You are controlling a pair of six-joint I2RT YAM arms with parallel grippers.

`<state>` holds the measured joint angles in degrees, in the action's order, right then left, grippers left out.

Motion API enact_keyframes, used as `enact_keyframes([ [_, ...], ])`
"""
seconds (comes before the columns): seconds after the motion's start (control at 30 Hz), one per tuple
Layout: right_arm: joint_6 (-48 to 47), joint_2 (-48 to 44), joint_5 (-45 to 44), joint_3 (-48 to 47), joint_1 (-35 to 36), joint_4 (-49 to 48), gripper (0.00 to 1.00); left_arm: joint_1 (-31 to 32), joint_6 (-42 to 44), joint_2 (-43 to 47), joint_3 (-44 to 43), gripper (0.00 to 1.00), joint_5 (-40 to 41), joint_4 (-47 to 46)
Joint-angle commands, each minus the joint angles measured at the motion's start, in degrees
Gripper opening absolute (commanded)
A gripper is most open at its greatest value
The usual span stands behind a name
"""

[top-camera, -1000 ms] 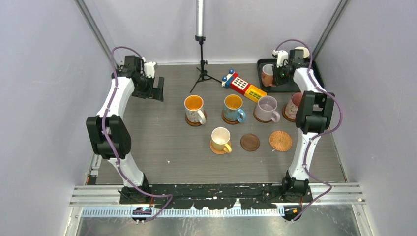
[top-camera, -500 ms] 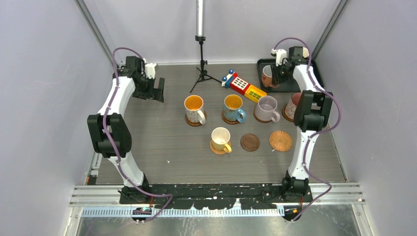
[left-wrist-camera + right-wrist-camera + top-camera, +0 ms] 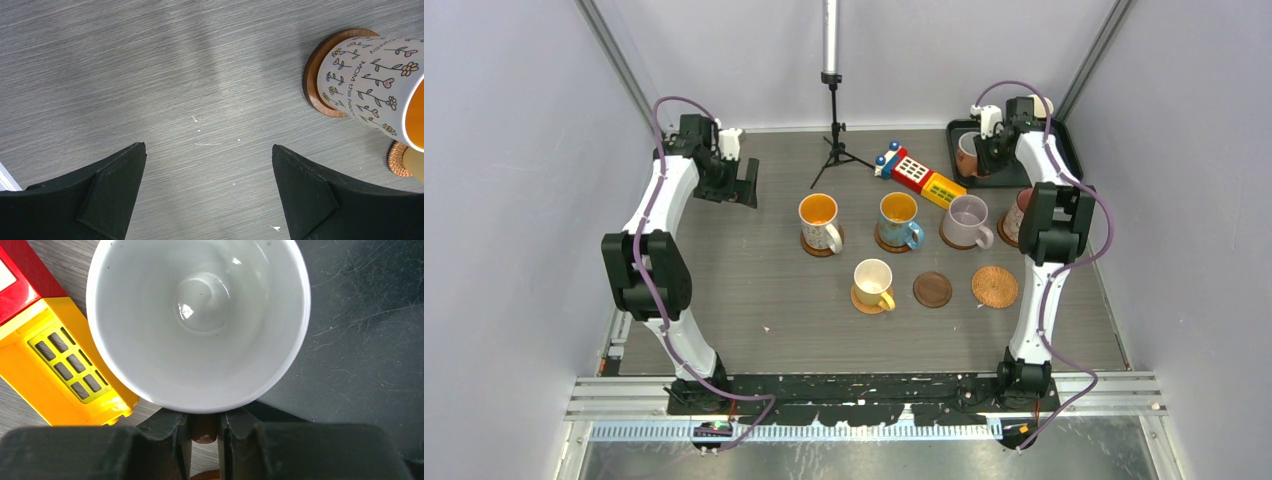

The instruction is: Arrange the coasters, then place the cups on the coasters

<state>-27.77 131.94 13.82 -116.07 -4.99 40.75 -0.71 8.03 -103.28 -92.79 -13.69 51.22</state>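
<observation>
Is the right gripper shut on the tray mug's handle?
Shut on it. In the right wrist view the right gripper pinches the mug's handle just below the rim, with no gap on either side.

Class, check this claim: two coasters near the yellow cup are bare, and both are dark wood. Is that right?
Not quite: the top external view shows one bare dark wood coaster and one bare orange woven coaster.

Bright, even light; glint inside cup [image 3: 198,322]
</observation>
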Motion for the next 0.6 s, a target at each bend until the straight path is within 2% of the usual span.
enact_keyframes([
  [0.0, 0.11, -1.53, -0.90, -2.27, 0.25, -0.59, 0.18, 0.19, 0.58, 1.26, -1.87, 1.00, -0.37, -1.21],
  [0.17, 2.67, -5.09, 0.04, -0.93, 0.25, -3.88, 0.01, 0.21, 0.42, 1.76, -1.42, 1.00, -0.97, -1.22],
  [0.4, 7.54, -12.68, 2.36, 3.10, 0.25, -13.25, 0.00, 0.25, -0.96, 2.48, -0.83, 1.00, -1.83, -1.60],
  [0.57, 9.95, -18.94, 5.42, 5.49, 0.18, -16.02, 0.00, 0.27, -1.82, 3.54, 0.09, 1.00, -2.45, -2.47],
])
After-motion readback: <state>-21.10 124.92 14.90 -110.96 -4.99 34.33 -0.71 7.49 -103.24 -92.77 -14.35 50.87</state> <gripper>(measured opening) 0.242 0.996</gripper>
